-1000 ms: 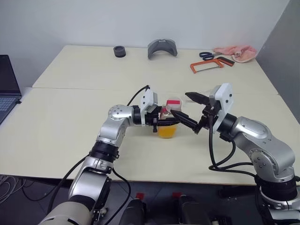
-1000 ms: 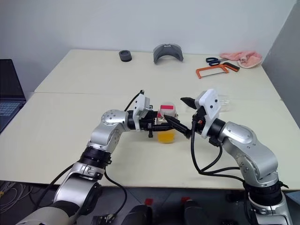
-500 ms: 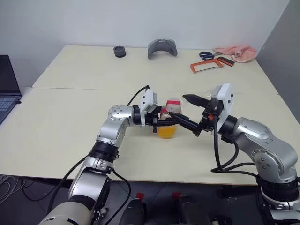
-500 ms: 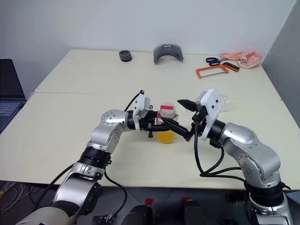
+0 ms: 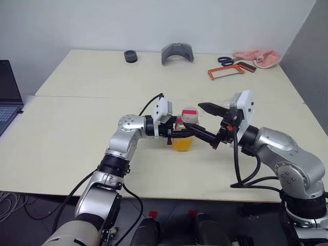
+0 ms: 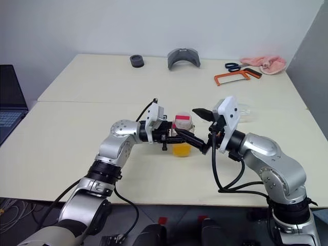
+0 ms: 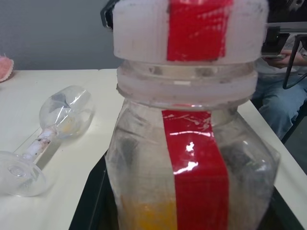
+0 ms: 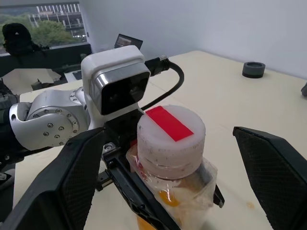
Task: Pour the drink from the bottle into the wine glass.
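Room: pale table under a white wall, with a laptop at its left edge, and a black ring, a grey curved piece, scissors, an orange hacksaw and a pink cloth along the far side.
Eye views: left tool points to the right, clenched on the bottle, which stands upright with its white cap on. The drink fills the lower part of the bottle. Right tool is released, its two fingers spread wide on either side of the cap, not touching it.
Left wrist view: bottle fills the space straight ahead of the left tool, red stripe facing it. Wine glass lies on its side on the table beyond the bottle. A seated person's legs show past the table edge.
Right wrist view: cap sits between the right tool's spread fingers, with the left arm's camera housing just behind the bottle.
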Controlling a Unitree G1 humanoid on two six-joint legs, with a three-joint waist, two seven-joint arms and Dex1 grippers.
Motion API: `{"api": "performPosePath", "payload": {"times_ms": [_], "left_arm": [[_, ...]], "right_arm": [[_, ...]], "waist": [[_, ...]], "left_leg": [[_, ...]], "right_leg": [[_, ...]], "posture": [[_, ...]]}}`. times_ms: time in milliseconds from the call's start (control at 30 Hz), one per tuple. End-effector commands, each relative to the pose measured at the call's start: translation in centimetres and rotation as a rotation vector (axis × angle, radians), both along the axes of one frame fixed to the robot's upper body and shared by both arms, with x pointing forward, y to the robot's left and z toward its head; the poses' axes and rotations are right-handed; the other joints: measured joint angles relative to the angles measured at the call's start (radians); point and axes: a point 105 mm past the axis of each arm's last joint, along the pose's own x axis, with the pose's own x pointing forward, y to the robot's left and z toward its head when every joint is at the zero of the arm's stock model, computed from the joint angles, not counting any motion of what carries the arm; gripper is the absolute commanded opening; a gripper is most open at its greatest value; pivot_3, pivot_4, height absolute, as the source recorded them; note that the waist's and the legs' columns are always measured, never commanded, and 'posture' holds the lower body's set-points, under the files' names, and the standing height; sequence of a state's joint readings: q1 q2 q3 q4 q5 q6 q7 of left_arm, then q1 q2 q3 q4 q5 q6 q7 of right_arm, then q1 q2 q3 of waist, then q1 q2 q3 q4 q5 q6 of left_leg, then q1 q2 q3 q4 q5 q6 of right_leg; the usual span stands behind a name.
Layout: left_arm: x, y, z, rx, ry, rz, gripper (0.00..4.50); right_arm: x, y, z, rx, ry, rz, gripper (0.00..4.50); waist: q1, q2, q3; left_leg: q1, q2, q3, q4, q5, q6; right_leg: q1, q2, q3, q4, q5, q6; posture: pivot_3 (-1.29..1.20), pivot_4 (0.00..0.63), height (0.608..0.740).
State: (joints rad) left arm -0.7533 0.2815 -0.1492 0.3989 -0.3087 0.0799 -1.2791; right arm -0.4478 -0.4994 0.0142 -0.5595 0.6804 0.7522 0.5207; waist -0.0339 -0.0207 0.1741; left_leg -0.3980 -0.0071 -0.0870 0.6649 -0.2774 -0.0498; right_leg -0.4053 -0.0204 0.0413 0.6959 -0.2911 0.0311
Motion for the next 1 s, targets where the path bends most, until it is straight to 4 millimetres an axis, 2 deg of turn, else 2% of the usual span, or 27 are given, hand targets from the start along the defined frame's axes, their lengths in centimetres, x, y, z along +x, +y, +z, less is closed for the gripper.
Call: {"api": "performPosePath", "payload": {"times_ms": [33,467,567,733,767,867,1000], "left_arm": [[-0.1,-0.1,1.3,-0.026,-0.053,-0.015,1.65],[0.0,-0.1,1.3,-0.022,-0.055,-0.012,1.65],[-0.1,-0.1,1.3,-0.022,-0.055,-0.011,1.65],[-0.1,-0.1,1.2,-0.023,-0.055,-0.008,1.65],[-0.1,-0.1,1.2,-0.023,-0.055,-0.008,1.65],[-0.1,0.0,1.2,-0.023,-0.056,-0.006,1.65],[-0.1,0.1,1.2,-0.025,-0.054,-0.003,1.64]], "right_arm": [[0.0,0.4,0.9,0.009,-0.03,0.016,4.5],[1.0,1.2,0.8,0.004,0.0,0.033,4.5],[1.1,1.3,1.0,0.024,0.005,0.035,3.9],[1.0,1.4,1.0,0.024,-0.001,0.042,2.11],[0.9,1.4,1.0,0.016,-0.015,0.042,1.87],[0.6,1.3,1.0,-0.03,-0.086,0.034,1.86],[0.3,1.1,1.0,-0.14,-0.273,-0.002,1.86]], "waist": [[0.0,0.0,0.0],[0.0,0.0,0.0],[0.0,0.0,0.0],[0.0,0.0,0.0],[0.0,0.0,0.0],[0.0,0.0,0.0],[0.0,0.0,0.0]], "left_leg": [[0.0,0.0,0.0,0.0,0.0,0.0],[0.0,0.0,0.0,0.0,0.0,0.0],[0.0,0.0,0.0,0.0,0.0,0.0],[0.0,0.0,-0.001,0.0,0.0,0.0],[0.0,0.0,-0.001,0.0,0.0,0.0],[0.0,0.0,0.0,0.0,0.0,0.0],[0.0,0.0,0.0,0.0,0.0,0.0]], "right_leg": [[0.0,0.0,0.0,0.0,0.0,0.0],[0.0,0.0,0.0,0.0,0.0,0.0],[0.0,0.0,0.0,0.0,0.0,0.0],[0.0,0.0,0.0,0.0,0.0,0.0],[0.0,0.0,0.0,0.0,0.0,0.0],[0.0,0.0,0.0,0.0,0.0,0.0],[0.0,0.0,0.0,0.0,0.0,0.0]], "posture": [[0.0,0.15,0.74],[0.0,0.15,0.74],[0.0,0.15,0.74],[0.0,0.15,0.74],[0.0,0.15,0.74],[0.0,0.15,0.74],[0.0,0.15,0.74]]}}
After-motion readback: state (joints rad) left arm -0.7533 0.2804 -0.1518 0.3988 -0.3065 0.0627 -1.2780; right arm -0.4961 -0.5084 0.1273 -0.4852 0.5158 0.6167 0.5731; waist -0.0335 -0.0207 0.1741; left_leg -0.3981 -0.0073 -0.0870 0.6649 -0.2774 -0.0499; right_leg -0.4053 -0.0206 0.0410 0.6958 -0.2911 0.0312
